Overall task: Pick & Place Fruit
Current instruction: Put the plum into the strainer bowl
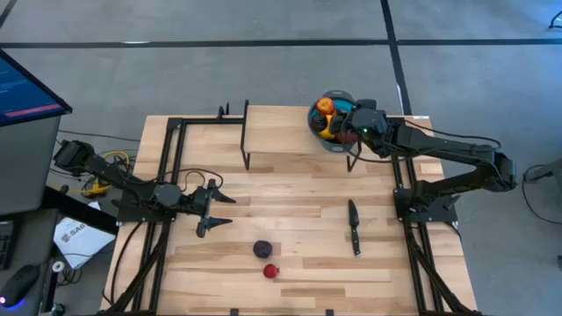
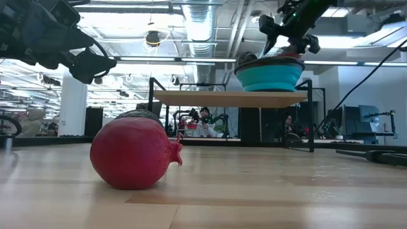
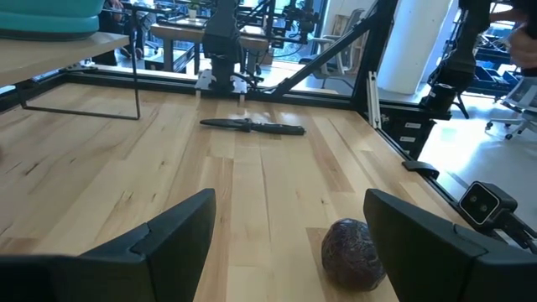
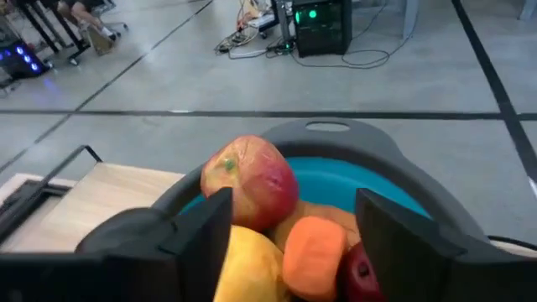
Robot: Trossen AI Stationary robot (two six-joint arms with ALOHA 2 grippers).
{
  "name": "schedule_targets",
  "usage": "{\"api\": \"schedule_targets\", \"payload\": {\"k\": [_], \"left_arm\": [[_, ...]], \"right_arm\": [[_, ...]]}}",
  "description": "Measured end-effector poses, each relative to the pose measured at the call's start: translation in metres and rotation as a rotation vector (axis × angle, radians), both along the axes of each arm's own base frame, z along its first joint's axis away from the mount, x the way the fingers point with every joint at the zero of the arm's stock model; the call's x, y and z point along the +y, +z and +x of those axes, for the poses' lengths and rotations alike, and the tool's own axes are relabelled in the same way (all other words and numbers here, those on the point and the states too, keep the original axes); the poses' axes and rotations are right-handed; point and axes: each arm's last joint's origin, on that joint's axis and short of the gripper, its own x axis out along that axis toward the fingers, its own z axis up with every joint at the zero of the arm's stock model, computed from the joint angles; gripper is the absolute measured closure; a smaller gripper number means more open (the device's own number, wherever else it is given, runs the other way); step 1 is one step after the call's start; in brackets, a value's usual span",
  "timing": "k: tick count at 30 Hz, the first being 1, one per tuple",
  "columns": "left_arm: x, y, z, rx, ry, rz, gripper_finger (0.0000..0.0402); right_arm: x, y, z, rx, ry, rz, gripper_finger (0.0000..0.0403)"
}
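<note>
A blue bowl (image 1: pixel 334 118) in a grey holder stands on a raised wooden shelf (image 1: pixel 281 136) at the table's far side. It holds several fruits; the right wrist view shows a red-yellow apple (image 4: pixel 249 180), an orange one (image 4: pixel 315 247) and a yellow one (image 4: pixel 252 268). My right gripper (image 4: pixel 294 201) hangs open just above them. A dark purple fruit (image 1: pixel 262 249) and a red fruit (image 1: pixel 271 271) lie on the table near its front edge. My left gripper (image 1: pixel 226 211) hovers open, left of and beyond them, with the purple fruit (image 3: pixel 352 252) ahead of its fingers. My right gripper is open over the bowl, coming from above at a slant. One finger (image 4: pixel 205 222) stands right beside the red-yellow apple's side (image 4: pixel 231 189); whether it touches, I cannot tell. The apple rests on top of the other fruits.
A slim black knife (image 1: pixel 354 226) lies on the table's right half, below the shelf. The shelf's black metal legs (image 1: pixel 246 136) and the black frame rails (image 1: pixel 167 175) run along both sides. Bare wood lies between the knife and the two loose fruits. People sit in the room beyond the table.
</note>
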Motion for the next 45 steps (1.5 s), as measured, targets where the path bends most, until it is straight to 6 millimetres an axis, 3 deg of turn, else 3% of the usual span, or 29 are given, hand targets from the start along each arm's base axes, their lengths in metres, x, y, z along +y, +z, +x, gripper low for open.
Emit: {"api": "schedule_targets", "payload": {"k": [5, 11, 16, 20, 25, 30, 34, 41, 45], "left_arm": [[0.000, 0.000, 0.000, 0.001, -0.003, 0.000, 0.0105], [0.000, 0.000, 0.000, 0.000, -0.003, -0.001, 0.0105], [0.000, 0.000, 0.000, -0.001, -0.002, -0.004, 0.0105], [0.000, 0.000, 0.000, -0.001, -0.001, -0.005, 0.0105], [0.000, 0.000, 0.000, -0.003, 0.003, -0.004, 0.0105], [0.001, 0.001, 0.000, -0.007, 0.032, -0.001, 0.0105], [0.001, 0.001, 0.000, -0.008, 0.031, -0.001, 0.0105], [0.001, 0.001, 0.000, -0.010, 0.031, -0.003, 0.0105], [0.001, 0.001, 0.000, -0.013, 0.031, -0.005, 0.0105]], "right_arm": [[0.024, 0.026, 0.004, 0.000, 0.147, -0.086, 0.0139], [0.089, 0.039, 0.027, -0.025, 0.460, -0.215, 0.0138], [0.156, 0.015, 0.051, 0.046, 0.683, -0.243, 0.0138], [0.207, -0.018, 0.068, 0.108, 0.837, -0.248, 0.0138], [0.252, -0.060, 0.090, 0.108, 0.935, -0.254, 0.0138], [0.272, -0.086, 0.115, 0.122, 1.063, -0.273, 0.0138], [0.275, -0.081, 0.140, 0.181, 1.127, -0.245, 0.0138], [0.268, -0.065, 0.183, 0.488, 1.319, -0.083, 0.0138], [0.261, -0.068, 0.205, 0.688, 1.453, 0.021, 0.0138]]}}
